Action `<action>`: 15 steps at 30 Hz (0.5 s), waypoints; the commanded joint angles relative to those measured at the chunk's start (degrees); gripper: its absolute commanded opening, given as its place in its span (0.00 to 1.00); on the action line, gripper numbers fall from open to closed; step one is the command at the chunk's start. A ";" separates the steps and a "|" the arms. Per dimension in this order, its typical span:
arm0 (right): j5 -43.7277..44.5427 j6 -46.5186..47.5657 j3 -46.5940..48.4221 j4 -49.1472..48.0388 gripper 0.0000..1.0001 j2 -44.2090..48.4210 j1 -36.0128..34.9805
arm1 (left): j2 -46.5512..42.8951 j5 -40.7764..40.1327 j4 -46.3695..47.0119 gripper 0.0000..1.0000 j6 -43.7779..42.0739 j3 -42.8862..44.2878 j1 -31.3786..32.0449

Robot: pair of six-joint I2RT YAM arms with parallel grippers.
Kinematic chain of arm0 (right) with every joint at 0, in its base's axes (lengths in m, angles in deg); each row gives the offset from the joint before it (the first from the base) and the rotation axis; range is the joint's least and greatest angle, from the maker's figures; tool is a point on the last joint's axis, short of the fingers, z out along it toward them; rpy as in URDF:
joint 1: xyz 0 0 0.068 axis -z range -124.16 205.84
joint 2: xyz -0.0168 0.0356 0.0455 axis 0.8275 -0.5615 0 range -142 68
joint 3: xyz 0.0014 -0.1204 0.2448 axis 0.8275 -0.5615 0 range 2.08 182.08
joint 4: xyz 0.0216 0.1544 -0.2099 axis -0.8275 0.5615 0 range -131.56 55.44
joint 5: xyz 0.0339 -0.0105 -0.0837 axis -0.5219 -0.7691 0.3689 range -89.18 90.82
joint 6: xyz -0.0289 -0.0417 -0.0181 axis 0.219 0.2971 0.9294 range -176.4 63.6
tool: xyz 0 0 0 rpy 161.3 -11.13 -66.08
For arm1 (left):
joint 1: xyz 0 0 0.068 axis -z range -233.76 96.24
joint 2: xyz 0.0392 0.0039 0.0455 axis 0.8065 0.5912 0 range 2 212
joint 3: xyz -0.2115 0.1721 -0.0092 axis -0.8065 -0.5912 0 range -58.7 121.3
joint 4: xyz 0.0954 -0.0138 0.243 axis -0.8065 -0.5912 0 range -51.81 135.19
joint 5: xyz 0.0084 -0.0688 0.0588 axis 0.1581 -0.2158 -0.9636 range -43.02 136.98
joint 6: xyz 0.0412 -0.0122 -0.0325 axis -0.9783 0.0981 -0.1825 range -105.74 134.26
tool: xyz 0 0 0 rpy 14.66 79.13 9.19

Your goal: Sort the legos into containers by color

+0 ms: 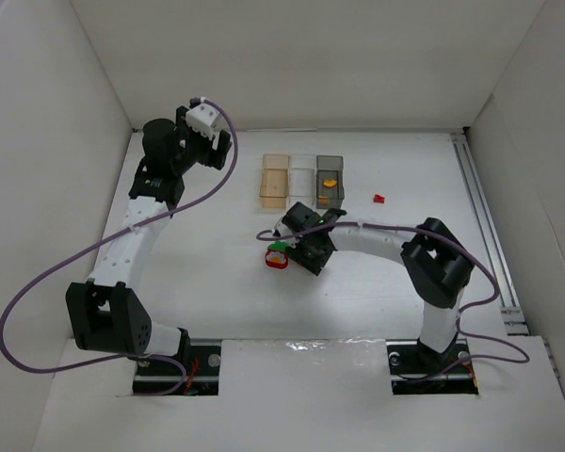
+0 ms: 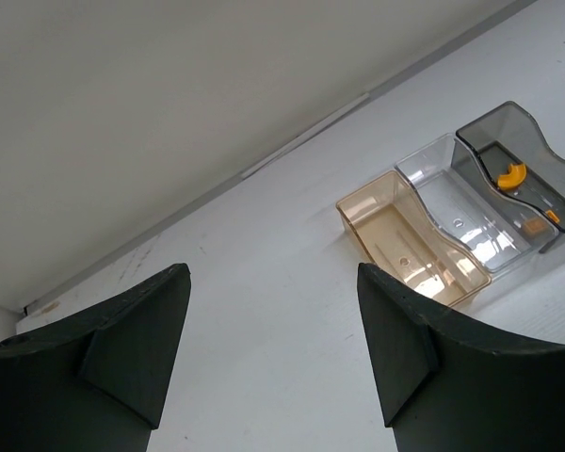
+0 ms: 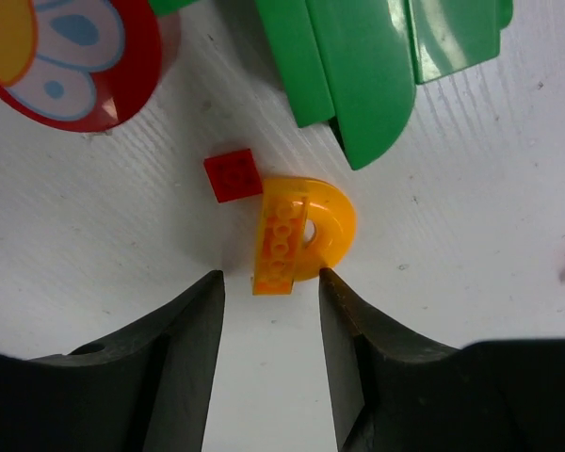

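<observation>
**Q:** Right end effector (image 3: 270, 294), state?
**A:** Jaws partly apart, gripping nothing. Left end effector (image 2: 273, 358): jaws wide apart, empty.

**Q:** Item nearest it?
**A:** Orange arch lego (image 3: 281, 240): D-shaped, with a studded bar along its left side, lying flat on the worktop (image 3: 122, 235). A small red brick (image 3: 233, 176) sits against its upper-left corner.

**Q:** Position?
**A:** Frame centre. Its lower end sits just at the gap between the fingertips. A green piece (image 3: 358, 75) lies above it.

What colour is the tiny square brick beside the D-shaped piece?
The brick is red, clearest in the right wrist view.
</observation>
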 commanded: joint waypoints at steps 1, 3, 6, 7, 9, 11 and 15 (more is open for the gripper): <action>3.59 -2.80 -0.28 -2.83 0.50 1.36 -1.98 | -0.91 1.36 2.18 0.69 -0.67 -0.65 -0.12; 4.38 -3.42 0.24 -2.83 0.50 1.36 -2.51 | -0.91 1.36 2.18 0.69 -0.67 -0.65 -0.12; 6.41 -3.43 -1.07 -4.06 0.49 1.36 -3.12 | -0.91 1.36 2.18 0.69 -1.19 -0.65 -0.12; 7.10 -3.43 -1.07 -4.67 0.47 1.36 -3.65 | -0.91 1.36 2.18 0.69 -1.19 -0.65 -0.12; 7.90 -3.43 -1.07 -4.68 0.44 0.65 -3.65 | -0.91 1.36 2.18 0.69 -1.19 -0.65 -0.12; 8.87 -3.43 -1.07 -5.29 0.37 -1.01 -3.65 | -0.91 1.36 2.18 0.70 -1.19 -0.65 -0.12; 10.54 -3.43 -2.22 -5.82 0.31 -3.21 -3.65 | -0.91 1.36 2.18 0.70 -1.19 -0.65 -0.12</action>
